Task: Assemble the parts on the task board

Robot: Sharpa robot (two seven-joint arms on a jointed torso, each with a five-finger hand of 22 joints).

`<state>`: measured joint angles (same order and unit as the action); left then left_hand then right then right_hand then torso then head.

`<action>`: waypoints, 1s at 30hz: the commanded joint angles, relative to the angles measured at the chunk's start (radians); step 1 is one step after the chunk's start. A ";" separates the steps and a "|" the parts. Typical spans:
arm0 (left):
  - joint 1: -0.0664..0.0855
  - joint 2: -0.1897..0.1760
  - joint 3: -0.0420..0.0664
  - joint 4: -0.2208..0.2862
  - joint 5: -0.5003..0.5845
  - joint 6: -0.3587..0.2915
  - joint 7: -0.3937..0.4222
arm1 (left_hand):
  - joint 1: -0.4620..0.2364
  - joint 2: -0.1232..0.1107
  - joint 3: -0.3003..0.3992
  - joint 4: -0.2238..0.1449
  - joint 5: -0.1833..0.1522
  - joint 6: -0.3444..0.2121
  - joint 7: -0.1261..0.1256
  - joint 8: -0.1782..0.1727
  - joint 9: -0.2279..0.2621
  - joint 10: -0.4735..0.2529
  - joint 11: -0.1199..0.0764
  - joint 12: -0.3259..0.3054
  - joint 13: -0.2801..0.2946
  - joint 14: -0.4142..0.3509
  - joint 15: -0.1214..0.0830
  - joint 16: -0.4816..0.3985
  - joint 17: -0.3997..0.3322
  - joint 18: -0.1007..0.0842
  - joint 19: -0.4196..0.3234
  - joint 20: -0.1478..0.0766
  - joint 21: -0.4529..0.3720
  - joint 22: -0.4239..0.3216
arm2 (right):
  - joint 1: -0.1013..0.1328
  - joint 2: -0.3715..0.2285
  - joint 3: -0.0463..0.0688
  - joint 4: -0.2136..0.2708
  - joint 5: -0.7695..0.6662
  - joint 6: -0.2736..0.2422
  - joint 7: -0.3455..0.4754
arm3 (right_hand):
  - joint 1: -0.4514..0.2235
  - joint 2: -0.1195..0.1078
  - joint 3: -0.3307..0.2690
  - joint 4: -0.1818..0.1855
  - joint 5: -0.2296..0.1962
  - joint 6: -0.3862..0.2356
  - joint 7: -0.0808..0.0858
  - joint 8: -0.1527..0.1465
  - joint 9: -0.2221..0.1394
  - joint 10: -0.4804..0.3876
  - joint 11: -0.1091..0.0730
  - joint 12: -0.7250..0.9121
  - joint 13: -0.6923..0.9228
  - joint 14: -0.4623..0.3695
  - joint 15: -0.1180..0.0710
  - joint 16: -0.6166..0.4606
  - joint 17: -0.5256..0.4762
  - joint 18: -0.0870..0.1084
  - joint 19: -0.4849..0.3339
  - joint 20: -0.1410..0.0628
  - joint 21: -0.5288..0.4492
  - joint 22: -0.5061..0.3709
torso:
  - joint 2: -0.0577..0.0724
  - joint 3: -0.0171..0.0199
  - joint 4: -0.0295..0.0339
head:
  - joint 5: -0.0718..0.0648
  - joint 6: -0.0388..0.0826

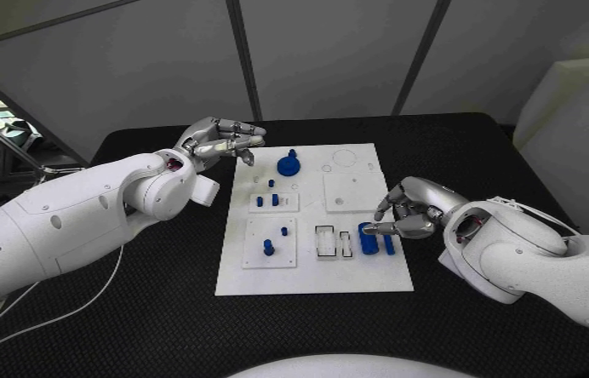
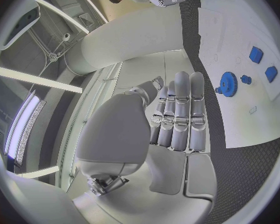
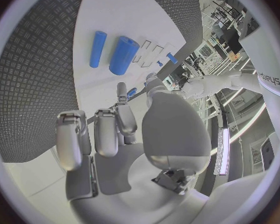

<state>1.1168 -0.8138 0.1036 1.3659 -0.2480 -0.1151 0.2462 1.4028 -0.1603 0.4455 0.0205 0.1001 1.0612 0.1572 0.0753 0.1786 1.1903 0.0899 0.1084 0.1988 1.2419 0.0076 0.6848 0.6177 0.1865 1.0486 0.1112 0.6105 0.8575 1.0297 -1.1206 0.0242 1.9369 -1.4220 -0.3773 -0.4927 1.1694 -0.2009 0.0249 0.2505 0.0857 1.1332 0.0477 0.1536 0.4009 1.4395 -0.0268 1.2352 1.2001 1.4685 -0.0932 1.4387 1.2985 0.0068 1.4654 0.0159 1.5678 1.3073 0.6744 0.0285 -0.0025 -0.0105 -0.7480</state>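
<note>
Plainly at risk: loose cylinders beside the right robot hand

Two blue cylinders (image 1: 377,238) lie just under the right robot hand (image 1: 408,211), whose curled fingers seem empty, though contact is hard to judge. A nudge could roll them off the task board (image 1: 368,276). The left robot hand (image 1: 225,145) hovers released near the blue gear (image 1: 288,165).

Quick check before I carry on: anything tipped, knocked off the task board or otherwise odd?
Nothing stands out. The task board lies flat on the table, and every blue part I can see is on it, including the gear and the two cylinders beside the right hand. Both hands hold nothing.
</note>
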 commanded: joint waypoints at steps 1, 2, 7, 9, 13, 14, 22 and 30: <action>0.001 -0.001 0.000 0.003 0.004 0.002 0.006 | -0.005 0.008 -0.005 0.001 -0.007 -0.006 0.002 -0.005 0.002 -0.005 0.000 0.005 0.001 -0.002 0.003 -0.005 -0.001 -0.005 -0.001 0.005 -0.003 -0.001 | -0.009 0.010 0.000 0.000 -0.080 0.027 -0.081 | 0.006 -0.005 -0.029 0.022 0.010 -0.010 0.000 -0.007 0.020 -0.011 0.000 0.003 0.003 0.051 -0.001 0.003 0.000 -0.007 0.105 0.001 0.003 0.263 | 0.001 -0.0003 0.0026 | 0.000 -0.001; 0.001 -0.001 0.000 0.003 0.004 0.002 0.006 | -0.005 0.008 -0.005 0.001 -0.007 -0.006 0.002 -0.005 0.002 -0.005 0.000 0.005 0.001 -0.002 0.003 -0.005 -0.001 -0.005 -0.001 0.005 -0.003 -0.001 | -0.013 0.013 0.000 -0.001 -0.087 0.028 -0.087 | 0.006 -0.005 -0.034 0.027 0.012 -0.010 0.000 -0.007 0.024 -0.011 0.000 0.003 0.004 0.051 -0.001 0.003 0.001 -0.007 0.105 0.001 0.003 0.263 | 0.001 -0.0002 0.0030 | 0.000 -0.002; 0.001 -0.003 0.000 0.003 0.004 0.001 0.006 | -0.005 0.008 -0.005 0.001 -0.007 -0.006 0.002 -0.005 0.002 -0.005 0.000 0.005 0.001 -0.002 0.003 -0.005 -0.001 -0.005 -0.001 0.005 -0.003 -0.001 | -0.022 0.024 0.000 -0.011 -0.107 0.042 -0.109 | 0.001 -0.002 -0.055 0.041 0.022 -0.009 0.000 -0.009 0.041 -0.012 0.000 0.003 0.008 0.051 -0.001 0.004 0.004 -0.007 0.105 0.002 0.003 0.263 | 0.001 -0.0004 0.0016 | 0.003 -0.003; 0.001 -0.003 0.000 0.004 0.004 0.002 0.006 | -0.005 0.008 -0.005 0.001 -0.007 -0.006 0.002 -0.005 0.002 -0.005 0.000 0.005 0.001 -0.002 0.003 -0.005 -0.001 -0.005 -0.001 0.005 -0.003 -0.001 | -0.025 0.030 0.000 -0.015 -0.112 0.049 -0.116 | -0.001 -0.002 -0.057 0.041 0.023 -0.009 -0.001 -0.009 0.043 -0.012 -0.001 0.002 0.007 0.051 -0.001 0.004 0.004 -0.007 0.105 0.002 0.003 0.263 | 0.001 -0.0007 0.0016 | 0.004 -0.005; 0.001 -0.003 0.000 0.004 0.004 0.003 0.006 | -0.005 0.008 -0.005 0.001 -0.007 -0.006 0.002 -0.005 0.002 -0.005 0.000 0.005 0.001 -0.002 0.003 -0.005 -0.001 -0.005 -0.001 0.005 -0.003 -0.001 | -0.029 0.041 -0.001 -0.023 -0.120 0.064 -0.126 | -0.006 0.001 -0.063 0.042 0.025 -0.007 -0.001 -0.009 0.050 -0.013 -0.001 0.001 0.007 0.051 -0.001 0.004 0.004 -0.007 0.105 0.002 0.003 0.263 | 0.001 -0.0005 0.0016 | 0.005 -0.007; 0.001 -0.003 0.000 0.004 0.004 0.003 0.006 | -0.005 0.008 -0.005 0.001 -0.007 -0.006 0.002 -0.005 0.002 -0.005 0.000 0.005 0.001 -0.002 0.003 -0.005 -0.001 -0.005 -0.001 0.005 -0.003 -0.001 | -0.030 0.043 -0.001 -0.025 -0.122 0.068 -0.128 | -0.006 0.001 -0.064 0.042 0.025 -0.007 -0.001 -0.009 0.051 -0.013 -0.001 0.001 0.007 0.051 -0.001 0.004 0.004 -0.007 0.105 0.002 0.003 0.263 | 0.001 -0.0005 0.0024 | 0.006 -0.008; 0.001 -0.004 0.000 0.004 0.004 0.004 0.005 | -0.005 0.008 -0.005 0.001 -0.007 -0.006 0.002 -0.005 0.002 -0.005 0.000 0.005 0.001 -0.002 0.003 -0.005 -0.001 -0.005 -0.001 0.005 -0.003 -0.001 | -0.047 0.065 -0.001 -0.041 -0.134 0.086 -0.142 | -0.007 0.006 -0.065 0.042 0.028 -0.004 -0.002 -0.008 0.057 -0.013 -0.002 0.001 0.009 0.051 -0.002 0.004 0.005 -0.007 0.105 0.001 0.003 0.263 | 0.001 -0.0009 0.0017 | 0.009 -0.010; 0.001 -0.005 0.000 0.004 0.004 0.007 0.004 | -0.005 0.008 -0.005 0.001 -0.007 -0.006 0.002 -0.005 0.002 -0.005 0.000 0.005 0.001 -0.002 0.003 -0.005 -0.001 -0.005 -0.001 0.005 -0.003 -0.001 | -0.059 0.087 -0.001 -0.065 -0.142 0.107 -0.154 | 0.015 0.020 -0.056 0.039 0.032 0.002 -0.005 -0.008 0.075 -0.012 -0.004 0.002 0.013 0.052 -0.003 0.005 0.009 -0.007 0.105 0.000 0.003 0.263 | 0.001 -0.0009 0.0026 | 0.010 -0.014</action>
<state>1.1165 -0.8181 0.1030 1.3679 -0.2480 -0.1147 0.2461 1.4028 -0.1603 0.4455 0.0205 0.1002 1.0612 0.1572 0.0752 0.1793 1.1903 0.0898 0.1084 0.1985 1.2419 0.0076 0.6849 0.6178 0.1866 1.0485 0.1111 0.6105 0.8576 0.9735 -1.0352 0.0258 1.8749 -1.5473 -0.3004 -0.6308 1.1819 -0.1885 -0.0351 0.2906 0.1115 1.1302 0.0443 0.1473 0.4752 1.4326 -0.0268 1.2351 1.2120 1.4685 -0.0931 1.4386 1.3060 0.0072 1.4653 0.0159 1.5677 1.3073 0.6756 0.0275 -0.0004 -0.0013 -0.7612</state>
